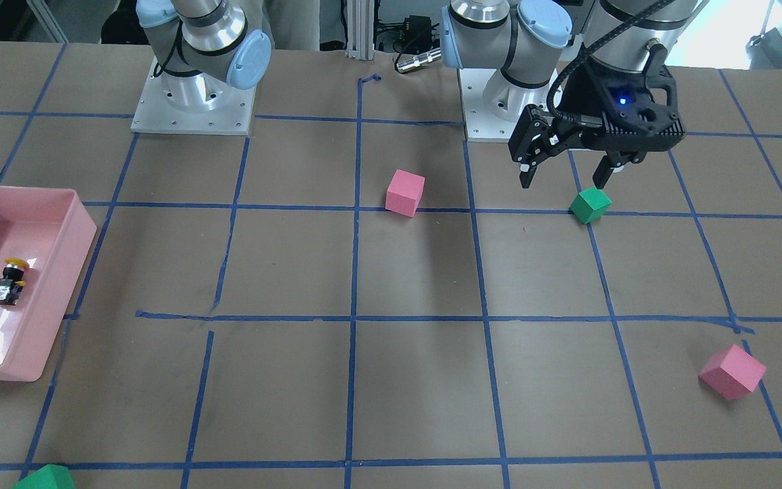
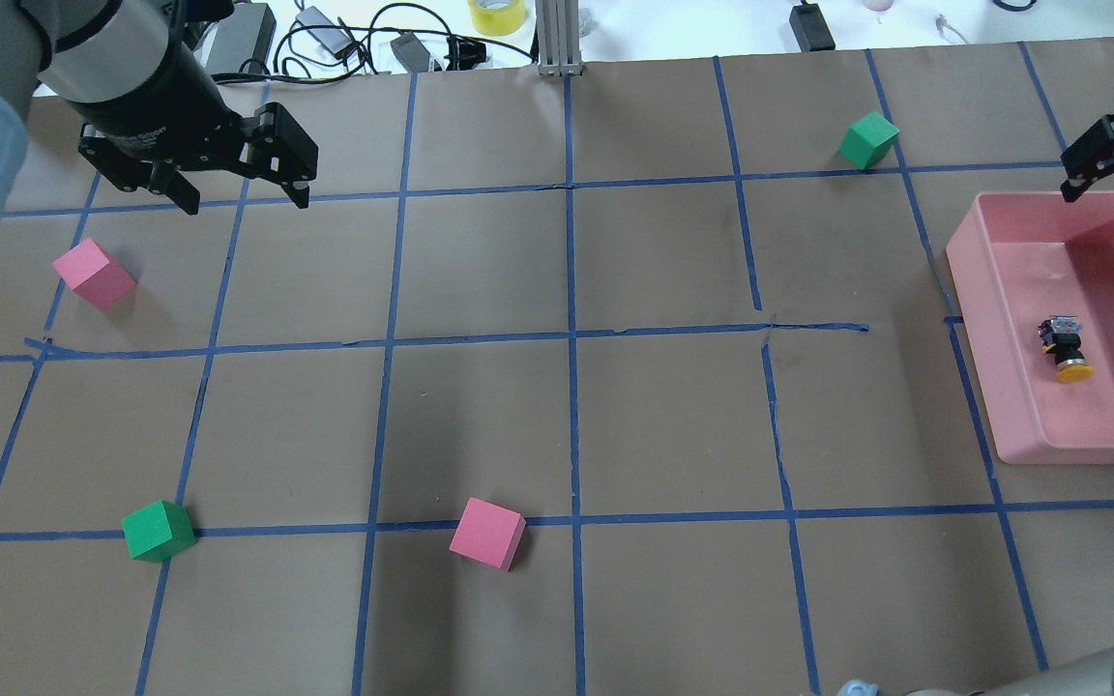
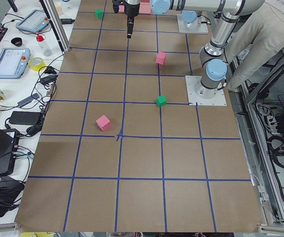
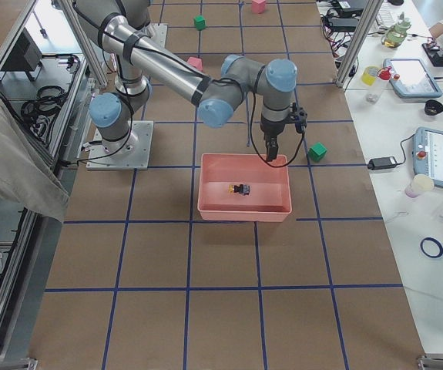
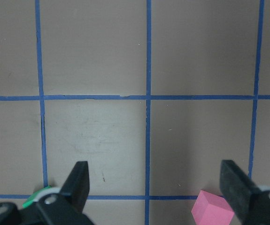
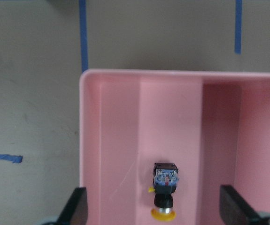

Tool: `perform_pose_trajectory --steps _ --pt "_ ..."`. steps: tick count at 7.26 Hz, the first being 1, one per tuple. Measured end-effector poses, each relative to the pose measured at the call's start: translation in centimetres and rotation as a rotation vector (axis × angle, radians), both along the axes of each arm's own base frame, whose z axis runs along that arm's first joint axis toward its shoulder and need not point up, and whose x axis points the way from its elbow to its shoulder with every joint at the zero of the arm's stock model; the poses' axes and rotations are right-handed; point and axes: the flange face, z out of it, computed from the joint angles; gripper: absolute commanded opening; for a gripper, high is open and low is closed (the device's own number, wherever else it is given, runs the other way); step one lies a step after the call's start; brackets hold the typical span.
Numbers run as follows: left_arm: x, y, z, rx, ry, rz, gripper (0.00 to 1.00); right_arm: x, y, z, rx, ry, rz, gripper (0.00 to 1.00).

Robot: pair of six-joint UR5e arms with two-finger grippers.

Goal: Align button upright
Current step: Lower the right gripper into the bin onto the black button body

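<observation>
From my remote station: the taped brown table (image 2: 615, 416) fills the overhead view. The right arm (image 4: 206, 92) stretches low and long across it, its wrist bent straight down at the 3 o'clock edge. The left arm (image 2: 122, 68) stands tall at 10 o'clock, with its wrist also pointing down.

A pink tray (image 2: 963, 290) sits at 3 o'clock. The right gripper (image 6: 153, 188) hangs above the tray's 12 o'clock end, jaws spread wide, holding and touching nothing. The left gripper (image 2: 248, 203) hovers over bare table, equally wide and empty, with a pink cube (image 2: 94, 274) near it at its 7 o'clock.

A second pink cube (image 2: 487, 533) lies at 6 o'clock, and green cubes lie at 8 o'clock (image 2: 159, 530) and 1 o'clock (image 2: 869, 139).

The button (image 2: 1063, 346) lies on its side on the tray floor, yellow cap toward 6 o'clock, clear of the walls.
</observation>
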Motion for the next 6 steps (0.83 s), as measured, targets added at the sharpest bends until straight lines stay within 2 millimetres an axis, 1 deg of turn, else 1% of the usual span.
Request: perform_pose_trajectory --steps 1,2,3,5,6 --pt "0.0 0.0 0.0 0.0 0.0 0.0 1.0 -1.6 1.2 -3.5 -0.006 0.003 0.003 1.0" --pt "0.0 0.0 0.0 0.0 0.0 0.001 1.0 -2.5 2.4 -6.0 -0.004 -0.006 0.004 1.0" --pt "0.0 0.0 0.0 0.0 0.0 0.001 1.0 -2.9 3.3 -8.0 0.005 -0.02 0.002 1.0" --pt "0.0 0.0 0.0 0.0 0.0 0.0 1.0 -3.6 3.9 -10.7 0.022 -0.033 0.0 1.0" --pt "0.0 0.0 0.0 0.0 0.001 0.0 1.0 -3.9 3.9 -11.4 0.023 -0.034 -0.001 1.0"
